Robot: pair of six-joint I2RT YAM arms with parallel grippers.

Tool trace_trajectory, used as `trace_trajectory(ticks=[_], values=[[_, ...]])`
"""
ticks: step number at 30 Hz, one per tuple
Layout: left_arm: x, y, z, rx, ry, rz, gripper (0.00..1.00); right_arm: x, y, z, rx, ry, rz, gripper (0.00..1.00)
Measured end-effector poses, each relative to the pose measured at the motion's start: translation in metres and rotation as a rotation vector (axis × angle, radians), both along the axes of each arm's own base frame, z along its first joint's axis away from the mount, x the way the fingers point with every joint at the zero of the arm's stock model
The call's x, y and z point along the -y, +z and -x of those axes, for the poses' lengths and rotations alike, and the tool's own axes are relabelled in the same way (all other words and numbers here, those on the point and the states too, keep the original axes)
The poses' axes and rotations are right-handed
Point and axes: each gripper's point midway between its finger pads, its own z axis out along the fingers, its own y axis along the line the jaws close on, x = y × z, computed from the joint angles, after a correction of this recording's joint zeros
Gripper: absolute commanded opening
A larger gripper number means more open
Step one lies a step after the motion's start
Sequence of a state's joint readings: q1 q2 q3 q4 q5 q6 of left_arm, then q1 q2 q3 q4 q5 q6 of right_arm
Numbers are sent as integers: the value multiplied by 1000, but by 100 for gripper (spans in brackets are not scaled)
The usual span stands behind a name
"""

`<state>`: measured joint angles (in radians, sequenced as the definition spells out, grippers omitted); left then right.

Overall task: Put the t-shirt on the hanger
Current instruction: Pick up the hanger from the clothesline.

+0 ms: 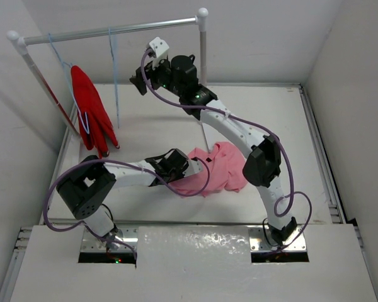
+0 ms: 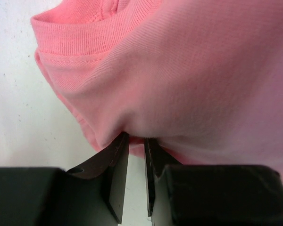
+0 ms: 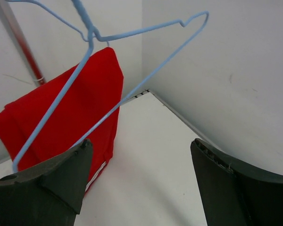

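Hanger (image 1: 115, 82) hung empty on the rail (image 1: 113, 28) at the back of the table (image 1: 271, 113), seen edge-on from the top cam. It hung just right of the red shirt (image 1: 91, 116), which sat on its own hanger further left on the rail. In the right wrist cam the hanger (image 3: 90, 34) showed as a bare blue wire triangle, tilted, with the red shirt (image 3: 70, 103) behind it. Right gripper (image 1: 138, 82) was raised near the hanger, a little to its right, not touching it. Its jaws were wide apart with nothing between them (image 3: 140, 143); the wire lay ahead of and above the fingertips. Pink shirt (image 1: 217, 167) lay crumpled on the table near the front, between the two arms and well apart from the hanger. Left gripper (image 1: 178, 179) was low at the shirt's left edge. In the left wrist cam the jaws (image 2: 137, 139) stood nearly together, clamped on a fold of the shirt (image 2: 188, 80) just below the ribbed collar. How deep the fold sat between them I couldn't tell, since the cloth hid the tips.
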<state>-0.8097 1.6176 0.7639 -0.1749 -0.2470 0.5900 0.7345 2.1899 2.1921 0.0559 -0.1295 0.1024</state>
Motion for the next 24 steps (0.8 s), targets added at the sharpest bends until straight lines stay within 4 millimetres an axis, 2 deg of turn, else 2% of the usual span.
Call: trace_trajectory(ticks=[5,9,13,17,24], values=[[0,0,0,1,-4,-1,18,5,8,-9,20,-46,-31,81],[0,0,-1,3,-4,1,18,7,13,-8,23,-53,-55,82],[0,0,-2,7,-1,4,18,6,19,3,16,-42,-70,88],[0,0,-2,8,-2,4,18,-6,35,19,13,-7,-128,88],[-1,0,-2,9,-1,3,20,-27,64,39,-47,74,-345,78]])
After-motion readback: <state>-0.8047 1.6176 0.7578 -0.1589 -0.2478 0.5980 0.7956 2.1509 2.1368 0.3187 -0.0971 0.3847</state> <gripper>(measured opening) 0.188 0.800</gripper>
